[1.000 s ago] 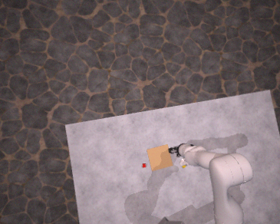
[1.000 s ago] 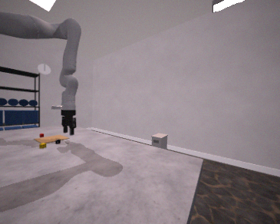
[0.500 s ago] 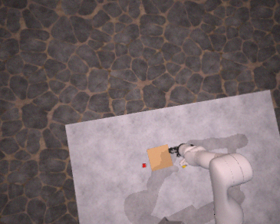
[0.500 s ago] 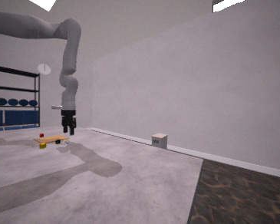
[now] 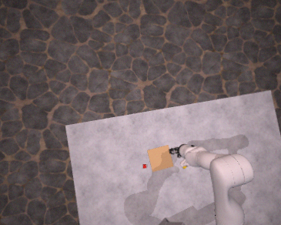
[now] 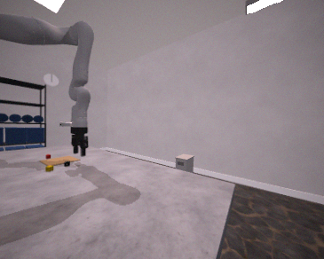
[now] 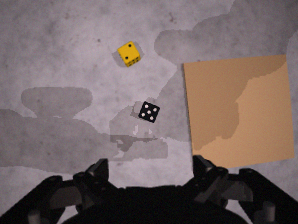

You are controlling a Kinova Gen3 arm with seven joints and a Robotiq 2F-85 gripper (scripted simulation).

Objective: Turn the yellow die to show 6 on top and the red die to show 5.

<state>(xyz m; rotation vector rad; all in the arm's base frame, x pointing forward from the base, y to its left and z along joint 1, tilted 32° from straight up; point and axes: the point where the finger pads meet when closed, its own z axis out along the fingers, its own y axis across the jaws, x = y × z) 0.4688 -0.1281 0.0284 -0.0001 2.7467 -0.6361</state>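
The yellow die (image 5: 184, 167) (image 6: 50, 168) (image 7: 129, 52) lies on the table beside the mat, 2 on top; a side face with several pips also shows in the wrist view. The black die (image 6: 67, 163) (image 7: 149, 111) lies on the table between the yellow die and the mat's near side, 5 on top; the arm hides it in the top view. The red die (image 5: 145, 166) (image 6: 48, 156) lies off the mat on its other side; its top is too small to read. The orange mat (image 5: 155, 156) (image 6: 58, 160) (image 7: 265, 110) lies flat. My gripper (image 5: 172, 151) (image 6: 79, 153) (image 7: 150, 166) is open and empty, above the table.
The grey table (image 5: 106, 142) (image 6: 167, 208) carries the dice and mat. The arm (image 5: 231, 169) (image 6: 81, 66) reaches over from the right in the top view, and its shadows cross the table and part of the mat. A small grey box (image 6: 185, 163) stands by the wall.
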